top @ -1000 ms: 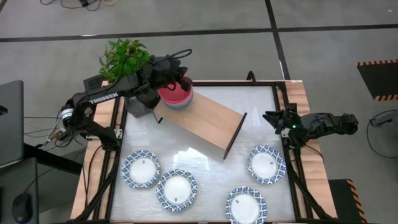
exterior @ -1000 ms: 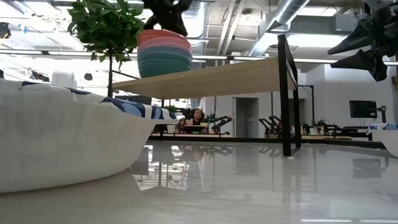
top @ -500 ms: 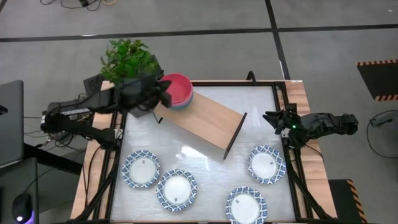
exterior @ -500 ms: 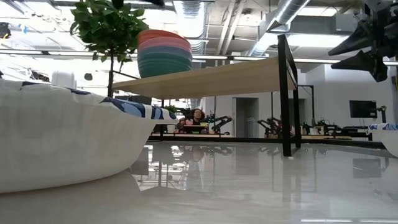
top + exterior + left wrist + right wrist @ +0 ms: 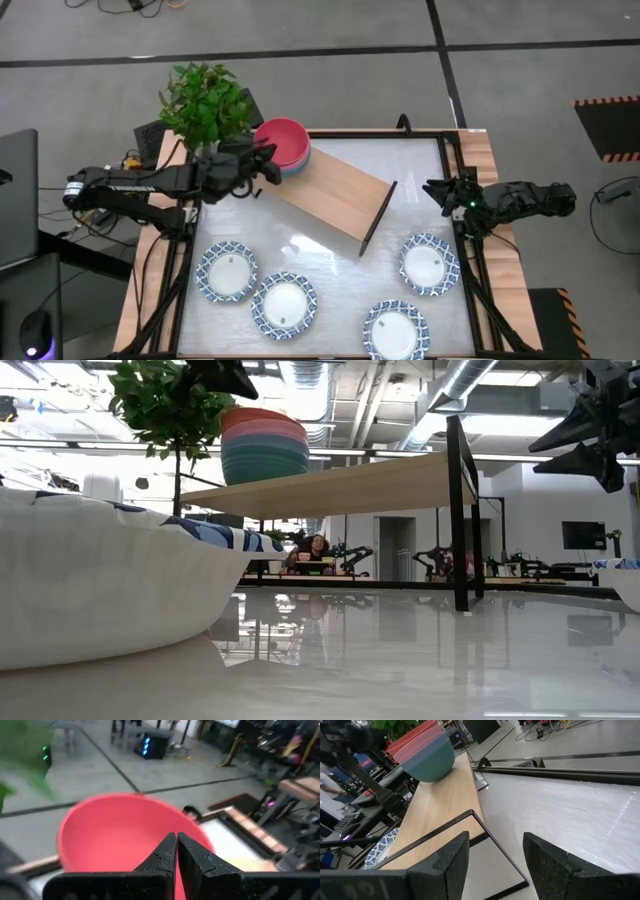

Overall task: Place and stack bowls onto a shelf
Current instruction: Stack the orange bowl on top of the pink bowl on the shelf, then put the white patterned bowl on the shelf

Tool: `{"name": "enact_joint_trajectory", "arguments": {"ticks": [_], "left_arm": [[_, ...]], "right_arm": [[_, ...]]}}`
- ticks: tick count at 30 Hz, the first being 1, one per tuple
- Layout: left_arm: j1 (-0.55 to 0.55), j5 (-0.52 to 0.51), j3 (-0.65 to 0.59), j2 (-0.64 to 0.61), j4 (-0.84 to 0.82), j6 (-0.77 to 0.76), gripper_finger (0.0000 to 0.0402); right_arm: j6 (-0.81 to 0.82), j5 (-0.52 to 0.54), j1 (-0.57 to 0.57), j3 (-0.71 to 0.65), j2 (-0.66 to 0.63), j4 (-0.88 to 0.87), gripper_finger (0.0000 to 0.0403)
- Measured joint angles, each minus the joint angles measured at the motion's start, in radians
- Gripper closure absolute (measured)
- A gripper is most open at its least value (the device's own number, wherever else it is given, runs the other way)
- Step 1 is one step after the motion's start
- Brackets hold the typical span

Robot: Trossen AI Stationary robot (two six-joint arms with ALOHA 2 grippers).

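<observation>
A stack of plain bowls (image 5: pixel 285 146), red on top, then pink, blue and green (image 5: pixel 264 448), rests by its base on the far left end of the wooden shelf (image 5: pixel 335 192). My left gripper (image 5: pixel 270 162) hovers shut just beside the stack's left side, a little above it; its wrist view looks into the red bowl (image 5: pixel 115 830) past the closed fingers (image 5: pixel 176 844). Several white bowls with blue rims (image 5: pixel 227 271) (image 5: pixel 430 264) sit on the table's near half. My right gripper (image 5: pixel 437 190) waits open at the table's right edge (image 5: pixel 495 855).
A green plant in a dark pot (image 5: pixel 205 100) stands at the far left corner, right behind my left arm. The shelf runs slantwise from far left toward the table's middle, its dark end support (image 5: pixel 378 215) facing my right gripper. Bare tabletop (image 5: pixel 420 165) lies at far right.
My left gripper has drawn back from above the bowl stack toward the table's left edge, sinking a little and rolling about its own axis, its fingers staying shut. The stack has kept its place on the shelf.
</observation>
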Motion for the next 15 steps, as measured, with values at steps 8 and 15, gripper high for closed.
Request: {"name": "enact_joint_trajectory", "arguments": {"ticks": [8,15], "left_arm": [[-0.041,-0.035,-0.003,0.009,-0.129,-0.158,0.0401],[-0.064,-0.052,-0.002,0.008,-0.072,-0.178,0.0401]], "right_arm": [[0.000,0.000,0.000,0.000,0.000,0.001,0.0191],[0.008,0.000,0.000,0.000,0.000,0.001,0.0191]]}}
